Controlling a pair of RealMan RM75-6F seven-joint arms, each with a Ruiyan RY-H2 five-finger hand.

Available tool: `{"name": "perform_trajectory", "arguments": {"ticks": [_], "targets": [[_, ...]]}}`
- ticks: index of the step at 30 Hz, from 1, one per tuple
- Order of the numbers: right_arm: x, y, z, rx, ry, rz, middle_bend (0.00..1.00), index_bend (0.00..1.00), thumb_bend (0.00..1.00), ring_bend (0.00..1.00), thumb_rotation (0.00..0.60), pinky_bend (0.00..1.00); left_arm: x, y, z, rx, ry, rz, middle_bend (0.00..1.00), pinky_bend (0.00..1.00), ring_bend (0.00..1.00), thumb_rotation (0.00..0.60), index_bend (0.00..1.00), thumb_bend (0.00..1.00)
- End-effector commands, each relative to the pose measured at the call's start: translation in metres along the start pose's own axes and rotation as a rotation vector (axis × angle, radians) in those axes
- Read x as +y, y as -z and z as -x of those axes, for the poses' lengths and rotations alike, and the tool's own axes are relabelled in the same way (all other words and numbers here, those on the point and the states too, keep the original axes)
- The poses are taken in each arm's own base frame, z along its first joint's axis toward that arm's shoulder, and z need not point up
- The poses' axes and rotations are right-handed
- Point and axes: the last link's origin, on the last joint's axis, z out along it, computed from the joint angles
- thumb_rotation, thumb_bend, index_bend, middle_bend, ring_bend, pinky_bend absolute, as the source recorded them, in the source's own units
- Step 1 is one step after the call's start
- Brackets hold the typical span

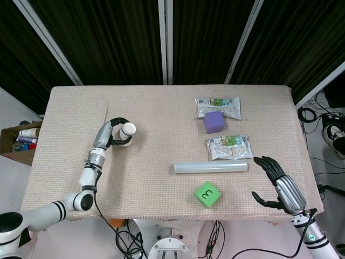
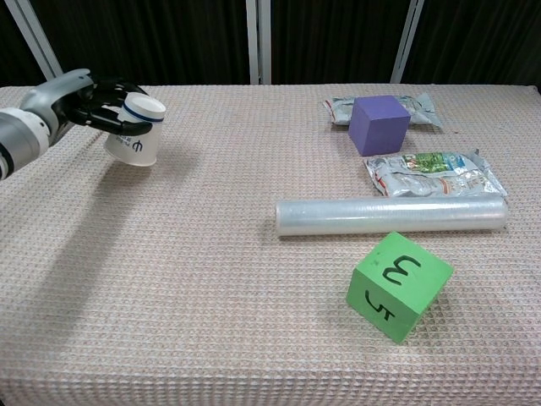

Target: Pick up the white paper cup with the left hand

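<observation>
The left hand (image 2: 84, 103) has its dark fingers wrapped around the white paper cup (image 2: 136, 131), gripping it from the side nearest the table's left edge. In the chest view the cup appears to hang clear of the woven tablecloth (image 2: 211, 279), though whether its lower end touches the cloth cannot be told for sure. The cup's long axis is tilted, not upright: one flat round end faces up and toward the table's middle, and the body slopes down and back under the fingers. The head view agrees, showing that round end turned up toward the camera, just beyond the hand (image 1: 111, 134). So the cup lies on the inner side of this hand, between it and the rest of the objects, and well apart from the clear plastic-wrapped roll (image 2: 391, 215), the green cube (image 2: 397, 286) and the purple cube (image 2: 379, 124). The right hand (image 1: 280, 186) hovers at the near right corner with fingers spread and nothing in them, much farther from the cup. Judging from this, the pick-up looks essentially made; any further lift should go straight up.
</observation>
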Motion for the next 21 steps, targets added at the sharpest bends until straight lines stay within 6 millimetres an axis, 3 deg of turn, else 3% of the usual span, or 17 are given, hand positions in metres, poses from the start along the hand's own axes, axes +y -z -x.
{"name": "perform_trajectory", "arguments": {"ticks": [1,7,12,17,21], "targets": [[0.0,0.0,0.001,-0.002,-0.001,0.0,0.11,0.09,0.27,0.0,0.6,0.0,-0.029,0.007,0.006,0.019,0.012,-0.005,0.33,0.2,0.16,0.6,0.39,0.27],[0.0,0.001,0.0,0.0,-0.001,-0.004,0.11,0.09,0.27,0.0,0.6,0.0,-0.044,0.01,-0.003,0.038,-0.162,-0.026,0.27,0.19,0.15,0.6,0.35,0.25],[-0.001,0.002,-0.002,0.008,0.003,-0.005,0.11,0.09,0.27,0.0,0.6,0.0,-0.041,0.019,-0.022,0.084,-0.251,-0.001,0.19,0.18,0.12,0.6,0.23,0.24],[0.006,0.001,-0.005,-0.001,0.01,0.026,0.11,0.09,0.27,0.0,0.6,0.0,-0.032,0.039,-0.059,0.102,-0.424,0.009,0.17,0.18,0.11,0.6,0.2,0.23],[0.017,-0.001,-0.014,-0.021,0.053,0.096,0.1,0.09,0.27,0.0,0.6,0.0,-0.02,0.069,-0.099,0.136,-0.578,-0.039,0.17,0.18,0.11,0.6,0.2,0.21]]}}
